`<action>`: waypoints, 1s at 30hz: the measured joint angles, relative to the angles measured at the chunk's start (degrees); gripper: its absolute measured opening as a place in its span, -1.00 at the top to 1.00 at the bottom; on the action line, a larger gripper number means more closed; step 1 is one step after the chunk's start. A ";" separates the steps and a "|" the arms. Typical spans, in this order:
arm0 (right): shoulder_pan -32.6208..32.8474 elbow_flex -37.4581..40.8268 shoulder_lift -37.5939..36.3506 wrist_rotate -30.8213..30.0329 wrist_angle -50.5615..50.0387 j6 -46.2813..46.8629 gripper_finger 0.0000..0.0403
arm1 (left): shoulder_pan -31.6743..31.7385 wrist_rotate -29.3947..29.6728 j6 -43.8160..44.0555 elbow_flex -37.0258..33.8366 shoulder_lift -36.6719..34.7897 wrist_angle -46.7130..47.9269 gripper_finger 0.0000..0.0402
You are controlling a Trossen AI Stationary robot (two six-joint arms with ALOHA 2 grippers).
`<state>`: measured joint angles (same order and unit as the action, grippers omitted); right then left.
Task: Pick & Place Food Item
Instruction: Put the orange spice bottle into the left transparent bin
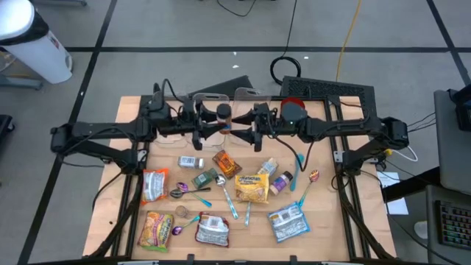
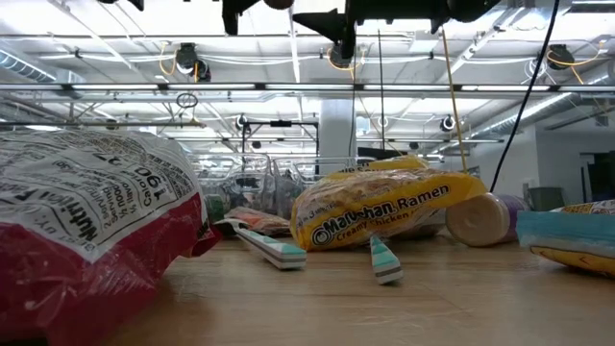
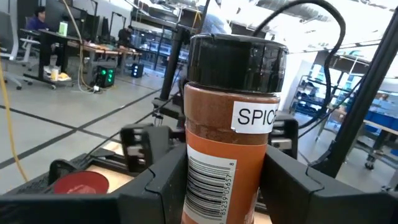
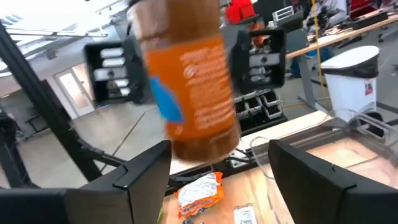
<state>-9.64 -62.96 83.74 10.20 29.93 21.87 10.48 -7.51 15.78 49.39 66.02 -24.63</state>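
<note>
Jar (image 3: 229,130) is the thing that matters, a spice jar with a black lid, and it stands upright between my left gripper's (image 1: 208,132) fingers (image 3: 155,186), which are closed on its lower body with the barcode facing my wrist camera. It hangs in the air above the back of the table (image 1: 324,221), between my two arms, well clear of the packets lying nearer the front: the red bag (image 1: 155,184), the ramen (image 1: 252,188) and the spoons near them. Nearly still, my right gripper (image 1: 246,132) faces the left one across the jar. Seen past my right fingers (image 4: 146,171), the jar's orange body (image 4: 196,87) sits just ahead and above the gap, and those fingers stand apart, wider than the jar, not touching it. So the jar lies straight in front of the right gripper, its long axis vertical and crosswise to both sets of fingers. I judge this to be a handover in mid-air, and the left arm is plainly the nearer one, since it alone has the jar.
</note>
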 joint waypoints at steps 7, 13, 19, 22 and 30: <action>-0.04 0.00 -0.01 0.10 0.28 0.00 -0.44 | -0.18 -0.08 1.28 0.00 3.47 -5.59 0.13; -0.04 0.00 -0.01 0.32 0.18 -0.11 -0.42 | -0.18 -0.16 2.21 0.00 5.07 -7.54 0.13; -0.04 -0.02 -0.01 0.40 -0.01 -0.24 -0.40 | -0.15 -0.62 2.73 0.00 5.29 -8.69 0.13; -0.04 -0.02 -0.01 0.38 0.02 -0.29 -0.40 | -0.11 -0.59 2.72 0.00 5.29 -9.10 0.13; -0.04 -0.02 -0.01 0.39 -0.16 -0.67 -0.35 | 0.13 -0.52 2.72 0.00 5.29 -9.49 0.13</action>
<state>-9.67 -62.98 83.72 10.59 29.77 21.19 10.61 -8.03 18.50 49.39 71.31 -34.13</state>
